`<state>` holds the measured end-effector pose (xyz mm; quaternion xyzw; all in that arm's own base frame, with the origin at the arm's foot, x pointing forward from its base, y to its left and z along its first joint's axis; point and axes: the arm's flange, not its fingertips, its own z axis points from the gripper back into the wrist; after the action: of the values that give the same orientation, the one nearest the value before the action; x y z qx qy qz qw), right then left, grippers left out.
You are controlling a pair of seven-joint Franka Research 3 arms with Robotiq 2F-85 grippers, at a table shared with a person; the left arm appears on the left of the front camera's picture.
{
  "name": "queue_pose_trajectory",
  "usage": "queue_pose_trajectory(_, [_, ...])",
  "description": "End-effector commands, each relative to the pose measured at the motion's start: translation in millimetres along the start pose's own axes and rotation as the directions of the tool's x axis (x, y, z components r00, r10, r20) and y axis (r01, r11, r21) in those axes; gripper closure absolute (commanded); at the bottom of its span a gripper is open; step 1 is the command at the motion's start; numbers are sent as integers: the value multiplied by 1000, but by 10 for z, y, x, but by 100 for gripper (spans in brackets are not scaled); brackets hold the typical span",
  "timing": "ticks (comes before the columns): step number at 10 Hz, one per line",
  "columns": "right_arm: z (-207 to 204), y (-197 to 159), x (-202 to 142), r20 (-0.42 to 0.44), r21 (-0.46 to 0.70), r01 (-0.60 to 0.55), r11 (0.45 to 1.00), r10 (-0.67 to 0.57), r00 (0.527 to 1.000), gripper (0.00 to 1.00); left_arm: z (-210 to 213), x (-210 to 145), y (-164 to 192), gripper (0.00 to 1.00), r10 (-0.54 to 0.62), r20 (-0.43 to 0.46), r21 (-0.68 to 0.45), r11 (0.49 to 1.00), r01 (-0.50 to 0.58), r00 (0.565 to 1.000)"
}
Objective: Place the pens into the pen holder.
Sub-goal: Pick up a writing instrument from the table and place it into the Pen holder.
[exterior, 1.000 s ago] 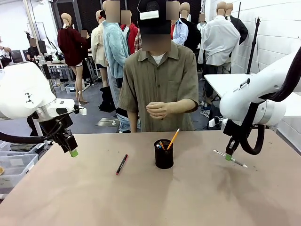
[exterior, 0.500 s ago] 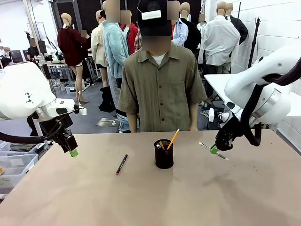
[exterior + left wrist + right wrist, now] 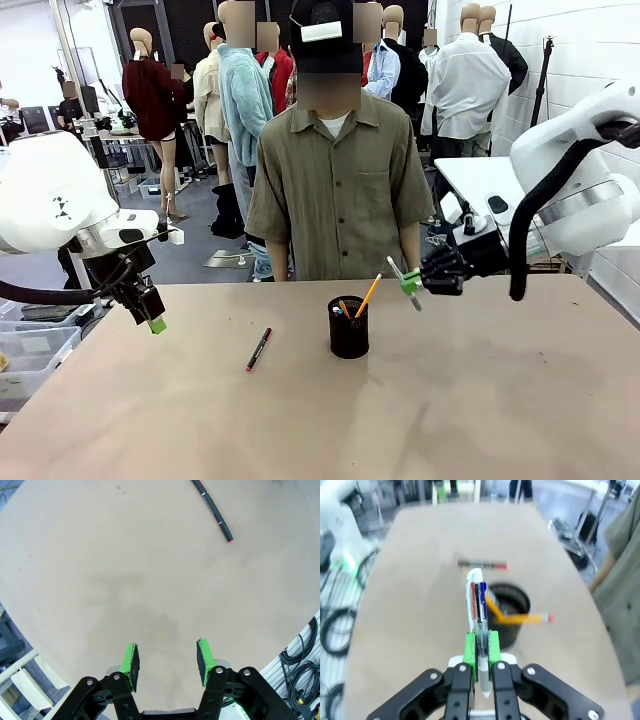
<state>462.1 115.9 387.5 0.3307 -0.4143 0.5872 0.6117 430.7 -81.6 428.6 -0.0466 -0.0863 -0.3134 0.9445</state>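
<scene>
Right hand, held level, pinches the pale pen.

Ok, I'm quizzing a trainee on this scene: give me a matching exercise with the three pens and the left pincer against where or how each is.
1 white pen
2 black pen
3 yellow pencil
4 left pincer

A lying on the table
B open, holding nothing
C standing in the holder
D clamped in the right pincer

Pairs: 1-D, 2-A, 3-C, 4-B
</scene>
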Motion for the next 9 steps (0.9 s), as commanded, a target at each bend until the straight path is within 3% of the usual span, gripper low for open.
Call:
queue_pose_trajectory(1, [-117,20,37,177,-19,46,999,-42,983,100,15,4,16,38,-5,-2,14,1000,5,1000])
queue_pose_trajectory(6, [-704,-231,392,137,-9,90,996,-87,987,100,15,4,16,38,-5,-2,14,1000,5,1000])
queue_pose_trajectory(9, [-953,-340,360,96,-34,131,991,-128,987,100,15,4,16,38,-5,-2,14,1000,5,1000])
